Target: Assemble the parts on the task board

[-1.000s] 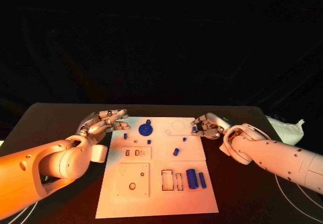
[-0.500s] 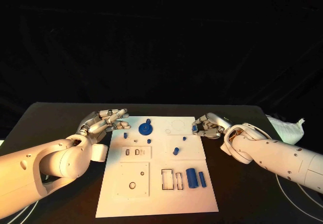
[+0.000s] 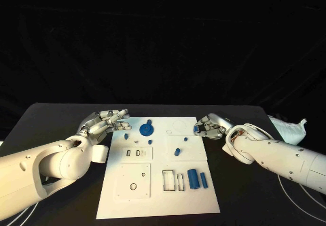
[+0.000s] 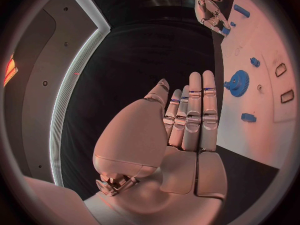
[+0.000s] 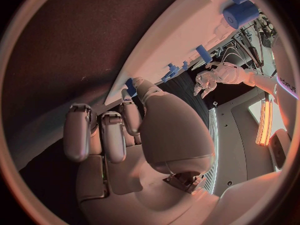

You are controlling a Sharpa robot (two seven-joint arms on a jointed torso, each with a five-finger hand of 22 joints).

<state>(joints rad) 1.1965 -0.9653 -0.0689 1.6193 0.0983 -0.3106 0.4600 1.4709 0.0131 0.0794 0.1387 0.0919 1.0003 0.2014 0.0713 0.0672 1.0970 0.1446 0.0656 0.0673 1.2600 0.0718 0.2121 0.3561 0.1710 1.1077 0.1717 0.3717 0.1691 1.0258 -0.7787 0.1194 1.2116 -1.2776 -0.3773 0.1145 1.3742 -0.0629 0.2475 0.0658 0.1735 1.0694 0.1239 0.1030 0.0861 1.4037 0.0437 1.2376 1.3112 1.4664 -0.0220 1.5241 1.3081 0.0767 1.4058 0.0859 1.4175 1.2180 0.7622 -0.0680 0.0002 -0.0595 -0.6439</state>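
Observation:
The white task board (image 3: 159, 197) lies in the middle of the table. A blue gear (image 3: 147, 129) sits near its far edge, also seen in the left wrist view as the blue gear (image 4: 237, 81). Small blue pegs (image 3: 177, 152) are scattered on the far half, and two blue cylinders (image 3: 193, 180) lie near the front right. My left hand (image 3: 105, 121) hovers at the board's far left corner, fingers (image 4: 195, 110) nearly straight and close together, holding nothing. My right hand (image 3: 209, 127) is at the far right edge, pinching a small blue part (image 5: 129, 87) at its fingertips.
The board (image 3: 134, 179) has square and slot-shaped recesses on its left and front parts. A white crumpled object (image 3: 289, 129) lies at the table's right edge. Bare black table (image 3: 61, 117) surrounds the board on both sides.

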